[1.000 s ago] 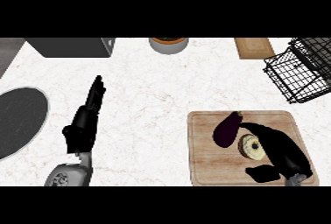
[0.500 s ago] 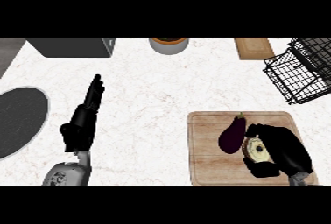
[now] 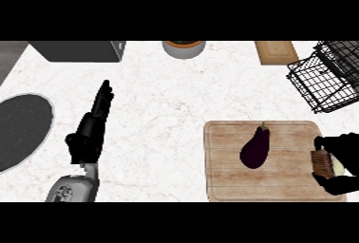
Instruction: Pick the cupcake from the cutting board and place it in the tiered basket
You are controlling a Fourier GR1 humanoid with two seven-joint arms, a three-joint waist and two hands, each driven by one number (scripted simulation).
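The right hand (image 3: 342,163) sits at the 4 o'clock edge of the view, its black fingers and thumb curled round the cupcake (image 3: 324,163), of which only the ribbed brown wrapper and a sliver of pale top show between them. Hand and cupcake are over the right end of the cutting board (image 3: 224,182), a pale wooden slab lying at 5 o'clock on the counter. On the board, to the 9 o'clock side of the hand and apart from it, lies a dark purple eggplant (image 3: 255,148), its stem pointing toward 12 o'clock.

Up at 2 o'clock stands the tiered basket (image 3: 324,78), black wire, partly cut off by the view's right edge, just beyond the board's far right corner. Beside it, toward 12 o'clock, a small wooden block (image 3: 276,51) lies at the counter's far side, then a round pot with an orange rim (image 3: 184,47), then a dark grey box (image 3: 77,50) at 11 o'clock.

The left hand (image 3: 91,130) rests at 8 o'clock, fingers straight and pointing toward 12 o'clock, holding nothing. At 9 o'clock a dark oval plate (image 3: 21,128) lies at the view's edge. The counter (image 3: 168,104) is white marble with faint veining.
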